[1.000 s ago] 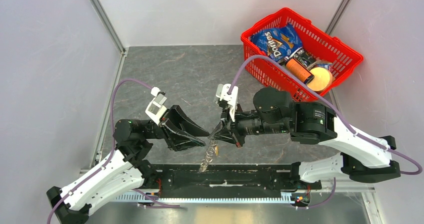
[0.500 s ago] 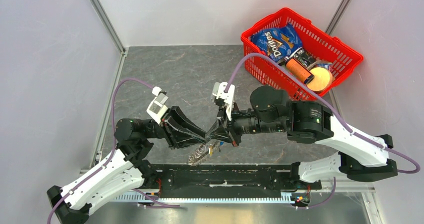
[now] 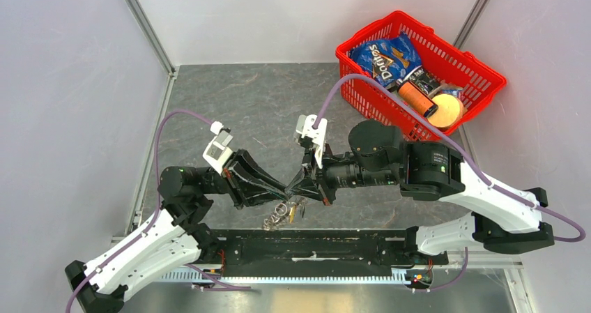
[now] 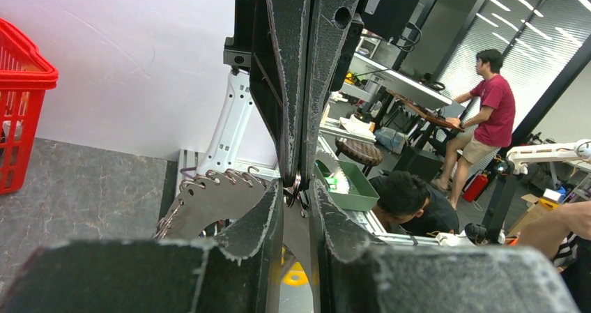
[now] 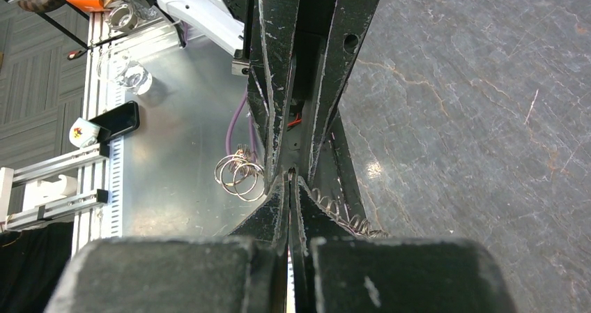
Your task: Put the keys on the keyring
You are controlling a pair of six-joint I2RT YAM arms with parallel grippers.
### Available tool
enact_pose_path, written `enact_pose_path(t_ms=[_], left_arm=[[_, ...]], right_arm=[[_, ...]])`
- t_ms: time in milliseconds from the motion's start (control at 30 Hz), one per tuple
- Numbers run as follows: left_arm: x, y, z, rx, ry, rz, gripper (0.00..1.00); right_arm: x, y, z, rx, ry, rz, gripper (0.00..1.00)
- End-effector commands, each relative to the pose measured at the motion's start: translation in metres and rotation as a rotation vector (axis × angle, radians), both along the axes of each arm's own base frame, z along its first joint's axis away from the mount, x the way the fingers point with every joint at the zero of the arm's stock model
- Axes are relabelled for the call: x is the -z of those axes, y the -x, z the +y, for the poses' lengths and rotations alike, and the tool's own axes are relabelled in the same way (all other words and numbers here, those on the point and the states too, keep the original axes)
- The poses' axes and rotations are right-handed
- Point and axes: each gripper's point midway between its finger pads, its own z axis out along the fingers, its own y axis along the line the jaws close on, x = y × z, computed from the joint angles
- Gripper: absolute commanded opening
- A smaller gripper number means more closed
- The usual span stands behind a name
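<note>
Keyring (image 3: 276,218) hung just below the 2 meeting tips, pinched by the right gripper (image 3: 295,186), jaws closed, presumably steadying it for the left gripper (image 3: 283,188), jaws narrow; whether that one gripped was unclear.

Left gripper (image 4: 297,196), jaws narrowly parted, meets the right gripper (image 4: 298,172) tip to tip. The toothed keyring (image 4: 209,203) lies beside one finger, with a red basket (image 4: 21,76) at the frame edge.
</note>
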Motion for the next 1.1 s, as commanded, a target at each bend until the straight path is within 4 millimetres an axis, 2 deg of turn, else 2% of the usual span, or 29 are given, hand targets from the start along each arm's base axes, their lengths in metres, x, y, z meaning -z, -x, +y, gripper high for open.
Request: enact_pose_path(t_ms=[0, 167, 333, 867, 1067], left_arm=[[-0.002, 0.011, 0.005, 0.041, 0.002, -0.019, 0.21], [-0.004, 0.011, 0.006, 0.038, 0.006, -0.016, 0.22], [-0.005, 0.011, 0.005, 0.047, 0.005, -0.016, 0.02], [-0.008, 0.013, 0.010, 0.025, 0.037, -0.050, 0.02], [-0.005, 0.006, 0.006, -0.009, 0.017, -0.039, 0.02]], right_arm=[[-0.043, -0.001, -0.002, 0.011, -0.145, -0.036, 0.00], [-0.043, 0.001, -0.002, 0.002, -0.148, -0.029, 0.00], [-0.045, 0.002, -0.003, -0.003, -0.155, -0.025, 0.00], [-0.046, 0.004, -0.018, 0.026, -0.204, -0.007, 0.02], [-0.049, 0.007, -0.026, 0.023, -0.235, 0.002, 0.03]])
